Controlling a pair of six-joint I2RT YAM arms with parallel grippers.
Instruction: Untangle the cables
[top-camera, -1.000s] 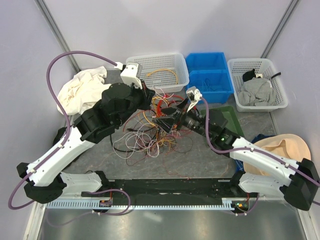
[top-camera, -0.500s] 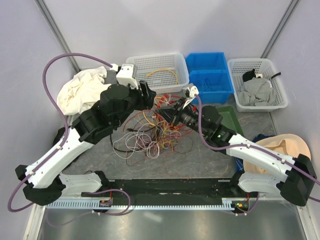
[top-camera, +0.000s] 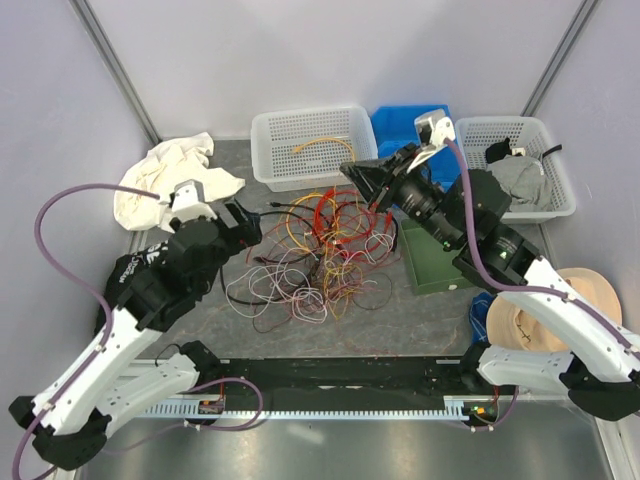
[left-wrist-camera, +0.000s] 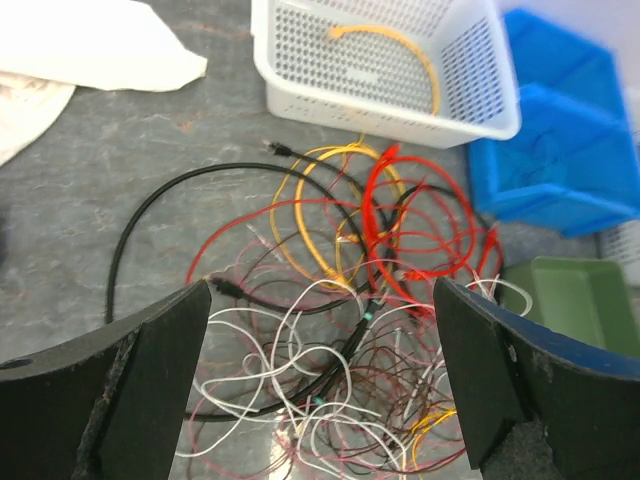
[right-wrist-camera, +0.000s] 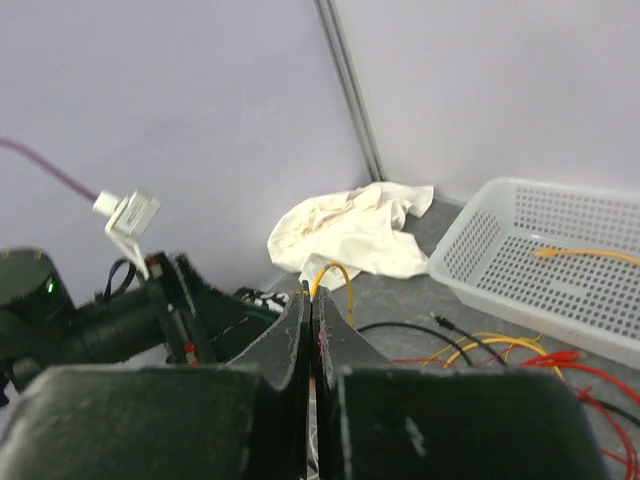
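The cables lie in a loose tangle of red, orange, yellow, white, pink and black wires on the grey table; the left wrist view shows them spread below the fingers. My left gripper hangs at the tangle's left edge, wide open, with nothing between its fingers. My right gripper is raised above the tangle's far right side. It is shut on a thin yellow cable, which loops out at the fingertips.
A white basket holding one yellow cable stands behind the tangle. Blue bins and a second white basket with grey cloth are at the back right. A green tray lies right, a white cloth left.
My left gripper has opened and drawn back left, away from the white basket. My right gripper has shut on the yellow cable and lifted up and back to the right.
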